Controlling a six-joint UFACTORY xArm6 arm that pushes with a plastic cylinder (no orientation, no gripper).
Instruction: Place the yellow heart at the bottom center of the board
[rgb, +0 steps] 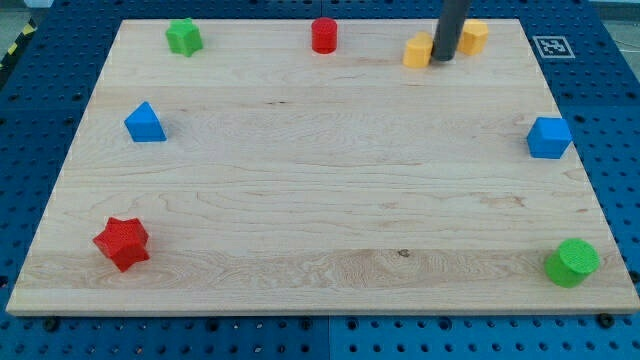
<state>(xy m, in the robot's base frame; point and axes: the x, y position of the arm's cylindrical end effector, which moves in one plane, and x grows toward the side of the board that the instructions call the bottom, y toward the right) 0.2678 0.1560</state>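
Two yellow blocks lie near the view's top right of the wooden board. One yellow block is just left of my rod; the other yellow block is just right of it. The left one is the heart. My tip rests on the board between them, touching or nearly touching the left one.
A green star and a red cylinder sit along the top edge. A blue triangular block is at the left, a red star bottom left, a blue cube at the right, a green cylinder bottom right.
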